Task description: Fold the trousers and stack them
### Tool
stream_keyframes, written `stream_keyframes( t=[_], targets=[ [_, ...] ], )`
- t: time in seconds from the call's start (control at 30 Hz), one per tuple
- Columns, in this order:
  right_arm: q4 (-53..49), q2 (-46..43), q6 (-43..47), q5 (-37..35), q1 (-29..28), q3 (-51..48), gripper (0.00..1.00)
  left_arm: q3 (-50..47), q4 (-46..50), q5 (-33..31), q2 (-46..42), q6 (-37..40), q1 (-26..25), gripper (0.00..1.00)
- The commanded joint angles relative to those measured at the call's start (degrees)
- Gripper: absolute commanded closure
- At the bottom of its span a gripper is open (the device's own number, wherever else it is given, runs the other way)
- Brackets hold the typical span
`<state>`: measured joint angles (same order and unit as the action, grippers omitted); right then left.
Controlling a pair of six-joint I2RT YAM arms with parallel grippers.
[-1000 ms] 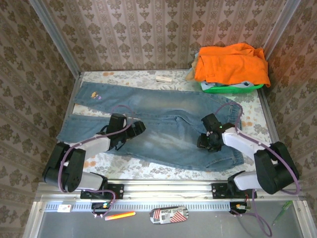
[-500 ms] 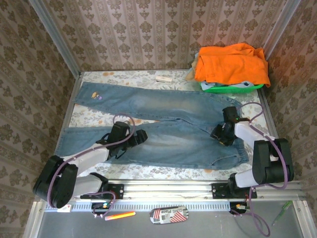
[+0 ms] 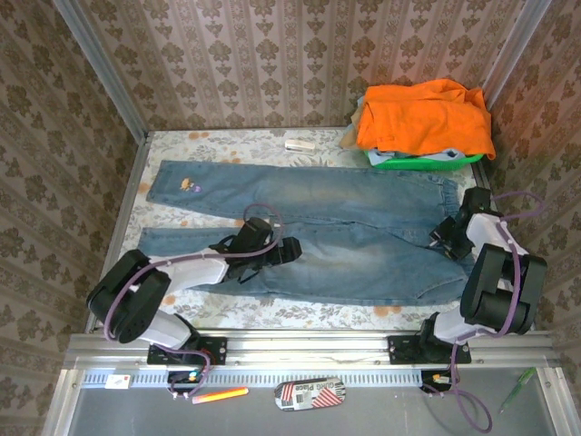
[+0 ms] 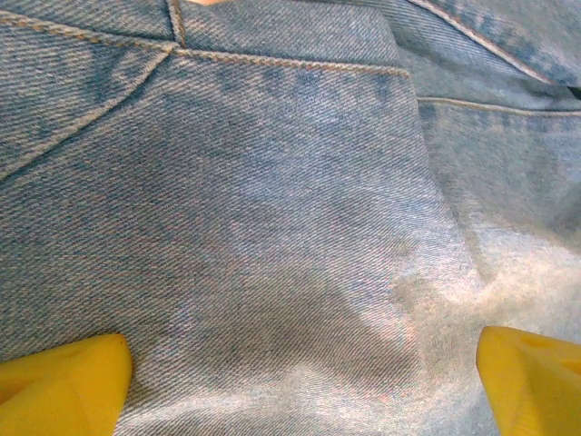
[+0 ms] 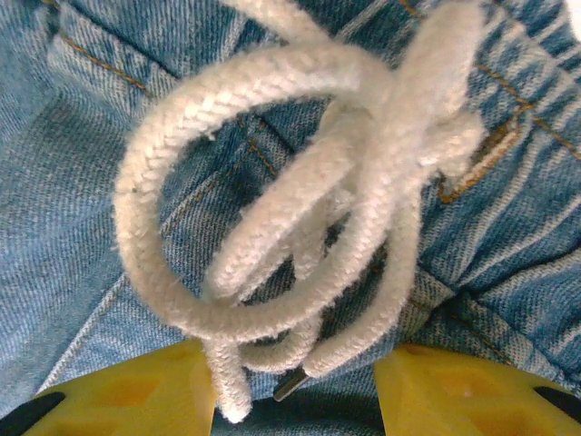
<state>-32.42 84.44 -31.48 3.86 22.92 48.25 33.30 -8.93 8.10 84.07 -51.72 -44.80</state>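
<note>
At left claw (image 4: 300, 372): spread wide, pinching nothing, trousers (image 3: 363, 263) directly beneath; now further along the near leg toward the waist than a second ago. At right claw (image 5: 295, 395): half spread, cord (image 5: 300, 182) ends between the fingers (image 5: 136, 395), waist denim beneath; cannot tell whether pinching cloth. Swung outward, waist shifted with it. Beyond both claws, far leg pulled straighter. Probably flat enough for a first fold.

Bare floral-patterned table (image 3: 227, 145) is left beyond and before the spread faded blue denim trousers (image 3: 363, 195); the far right corner is blocked by a heaped orange garment (image 3: 422, 113).
</note>
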Motion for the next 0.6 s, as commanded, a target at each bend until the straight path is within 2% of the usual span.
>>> stream_keyframes(
  t=[0.0, 0.07, 0.2, 0.27, 0.33, 0.4, 0.5, 0.57],
  targets=[
    [-2.04, -1.7, 0.72, -4.06, -0.27, 3.54, 0.49, -0.96, 1.03, 3.42, 1.26, -2.88, -1.73, 0.02],
    [-3.82, -4.15, 1.12, -4.21, -1.09, 5.16, 0.49, -1.14, 2.51, 3.59, -0.82, -2.24, -1.78, 0.02],
    [-6.91, -10.79, 1.08, -3.73, -5.86, 7.2, 0.48, -0.32, 13.57, 0.0, -10.74, 0.47, -0.25, 0.0],
    [-8.75, -13.58, 1.35, -4.73, -10.74, 7.56, 0.48, 0.29, 21.46, -2.58, -18.31, 1.81, 2.33, 0.0],
    [-9.98, -15.6, 1.0, -4.77, -16.57, 7.23, 0.48, 1.64, 31.77, -6.44, -27.41, 4.1, 7.35, 0.0],
    [-10.25, -16.73, 0.15, -4.36, -22.01, 6.27, 0.48, 2.74, 39.93, -7.22, -35.8, 7.92, 16.04, 0.0],
    [-8.17, -17.33, -1.99, -2.75, -29.13, 3.87, 0.48, 3.89, 49.13, -4.87, -44.41, 11.23, 36.6, 0.01],
    [-6.57, -16.76, -2.96, -1.11, -33.22, 2.95, 0.49, 4.25, 50.96, -0.99, -45.09, 13.51, 49.71, 0.08]
  ],
)
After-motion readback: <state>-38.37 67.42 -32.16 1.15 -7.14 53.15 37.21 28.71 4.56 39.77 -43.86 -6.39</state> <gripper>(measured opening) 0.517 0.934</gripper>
